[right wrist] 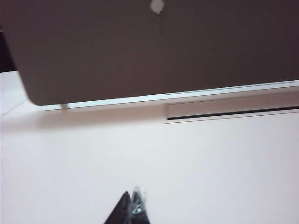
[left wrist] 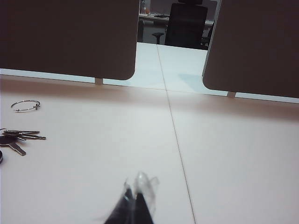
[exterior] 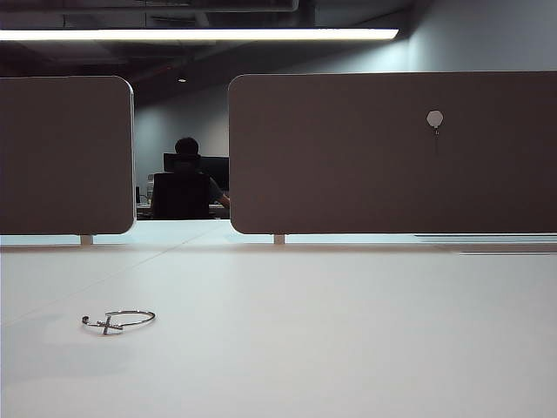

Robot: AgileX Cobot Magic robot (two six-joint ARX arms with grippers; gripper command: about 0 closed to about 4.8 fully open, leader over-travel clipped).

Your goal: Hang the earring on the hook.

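The earring [exterior: 117, 321], a thin silver wire hoop with a small cross charm, lies flat on the white table at the front left; the left wrist view shows the earring [left wrist: 26, 106] beside a bunch of keys. The hook [exterior: 435, 119], a pale hexagonal pad with a thin dark prong under it, sits high on the right brown panel, and the right wrist view has the hook [right wrist: 157, 7] too. My left gripper [left wrist: 135, 193] is shut and empty, well back from the earring. My right gripper [right wrist: 132, 198] is shut and empty, well above the table, far below the hook. Neither gripper appears in the exterior view.
A bunch of keys [left wrist: 16, 139] lies close to the earring. Two brown divider panels [exterior: 65, 155] [exterior: 348, 157] stand along the table's far edge with a gap between them. A cable slot [right wrist: 229, 113] runs in the table below the right panel.
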